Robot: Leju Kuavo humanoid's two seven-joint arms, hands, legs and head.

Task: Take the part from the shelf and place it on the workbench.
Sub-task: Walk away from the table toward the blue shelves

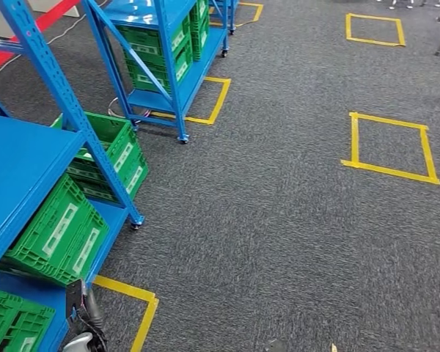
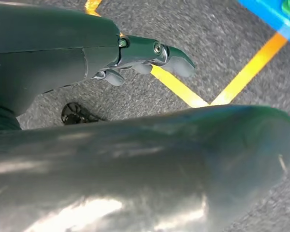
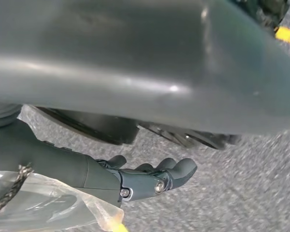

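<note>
No part was gripped by right hand (image 3: 99,179), left hand (image 2: 136,55) empty, fingers loosely apart; shelf (image 1: 24,169) at 9 o'clock, placing likely remained.

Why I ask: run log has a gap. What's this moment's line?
scene: blue shelf, green crates | left hand: empty, over yellow tape | right hand: clear plastic bag against it, no part gripped

Blue shelf (image 1: 18,169), green crates (image 1: 60,235) with white labels, yellow tape squares (image 1: 392,147), grey carpet (image 1: 262,220)
</note>
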